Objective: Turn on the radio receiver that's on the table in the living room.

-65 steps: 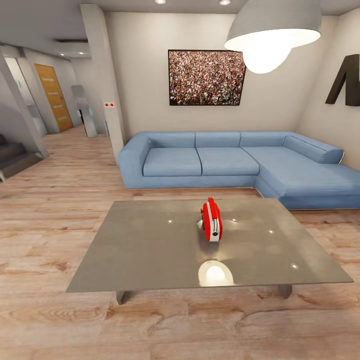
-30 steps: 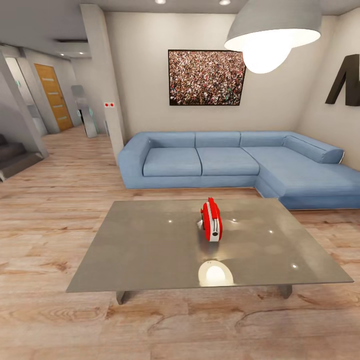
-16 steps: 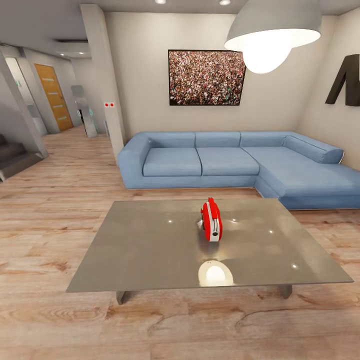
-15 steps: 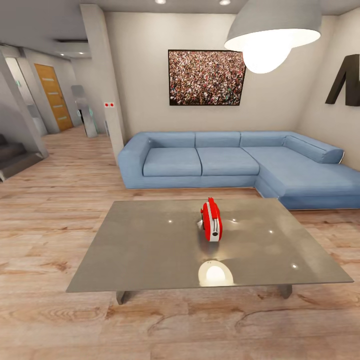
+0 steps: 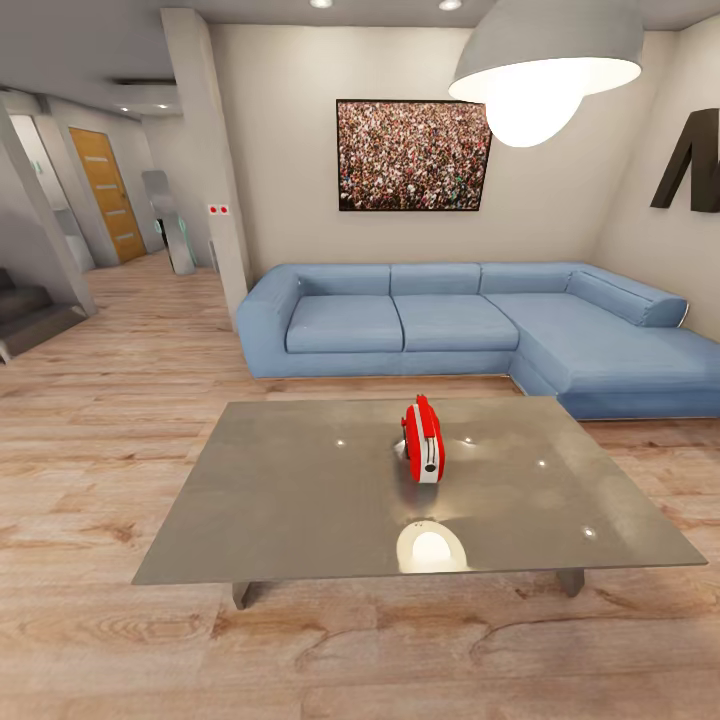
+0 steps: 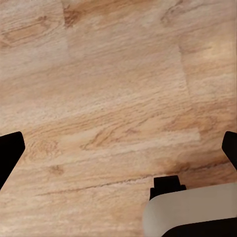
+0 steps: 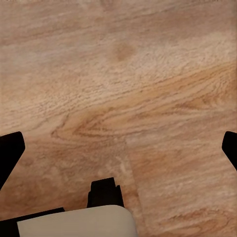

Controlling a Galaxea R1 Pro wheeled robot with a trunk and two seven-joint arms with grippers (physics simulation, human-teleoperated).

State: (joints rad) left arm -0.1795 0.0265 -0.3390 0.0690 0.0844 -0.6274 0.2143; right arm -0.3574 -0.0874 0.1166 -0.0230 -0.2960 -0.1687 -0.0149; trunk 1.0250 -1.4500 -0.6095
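The radio receiver (image 5: 423, 441) is seen end-on, upright on the table (image 5: 300, 500), its face hidden. Both grippers, left gripper (image 6: 118, 148) and right gripper (image 7: 118, 148), are held wide open, empty, over wood floor (image 6: 113, 74).

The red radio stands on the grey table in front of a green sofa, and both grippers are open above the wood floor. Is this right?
Not quite: the sofa is blue, not green, as the head view shows. The rest holds: the radio stands on the table, and the left gripper and right gripper are open above the floor.
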